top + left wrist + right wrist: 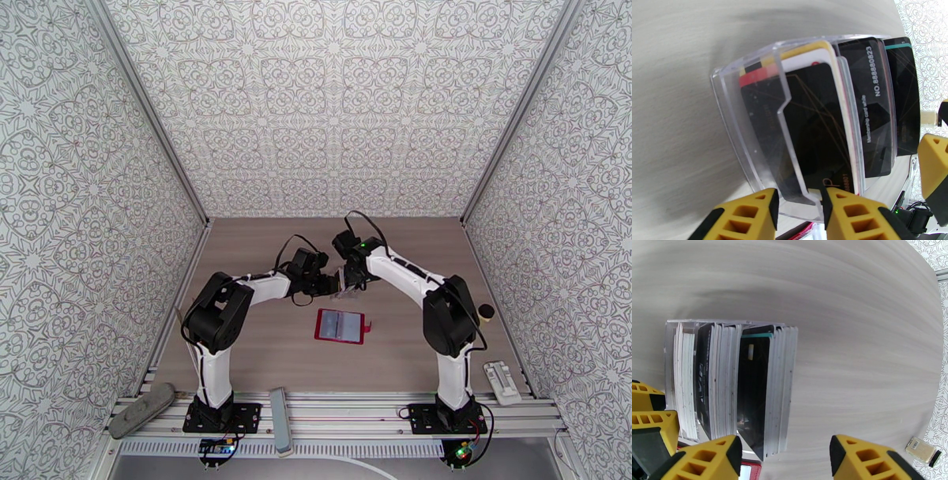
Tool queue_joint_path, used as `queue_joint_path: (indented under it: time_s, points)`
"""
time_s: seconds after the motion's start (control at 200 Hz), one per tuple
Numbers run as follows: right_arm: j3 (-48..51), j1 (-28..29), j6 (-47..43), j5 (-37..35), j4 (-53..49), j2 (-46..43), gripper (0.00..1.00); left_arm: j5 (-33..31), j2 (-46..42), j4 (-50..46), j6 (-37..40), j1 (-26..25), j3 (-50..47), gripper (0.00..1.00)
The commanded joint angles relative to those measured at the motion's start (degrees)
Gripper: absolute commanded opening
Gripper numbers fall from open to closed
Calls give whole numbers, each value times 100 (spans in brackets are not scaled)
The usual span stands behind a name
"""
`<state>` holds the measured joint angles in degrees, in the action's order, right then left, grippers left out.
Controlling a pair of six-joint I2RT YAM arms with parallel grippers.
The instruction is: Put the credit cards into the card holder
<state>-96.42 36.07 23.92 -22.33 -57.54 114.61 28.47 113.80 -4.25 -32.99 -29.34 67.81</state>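
Acrylic rack (pixel 730 110) clamped by left fingers (pixel 746 213); right fingers (pixel 707 461) apart. Credit cards (pixel 873 118) judged stiff, slick: exposed edge to be pinched.

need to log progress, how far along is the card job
Done: the card holder lies open on the table, with no card visibly in it. In hand: both arms are at the clear stand of credit cards. The left gripper holds the stand, and the right gripper is open at the stack. Left: pulling cards out and putting each into the holder.
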Motion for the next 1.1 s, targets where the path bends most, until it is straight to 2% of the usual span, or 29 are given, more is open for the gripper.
queue_joint_path:
  time_s: [0.0, 0.175, 0.65, 0.92, 1.095]
  points:
    - [-156, 62, -59, -196, -114, 182, 62, 28, 240, -133, -49, 44, 109, 36]
    - [-61, 67, 11, -334, -92, 251, 57, 39, 272, -103, -71, 52, 105, 35]
    - [68, 66, 16, -255, -46, 344, 54, 109, 336, -75, -102, 60, 113, 35]
    - [74, 66, 37, -455, -133, 381, 48, 112, 343, -85, -102, 65, 126, 35]
    - [24, 67, 20, -511, -161, 280, 48, 130, 337, -85, -102, 67, 125, 35]
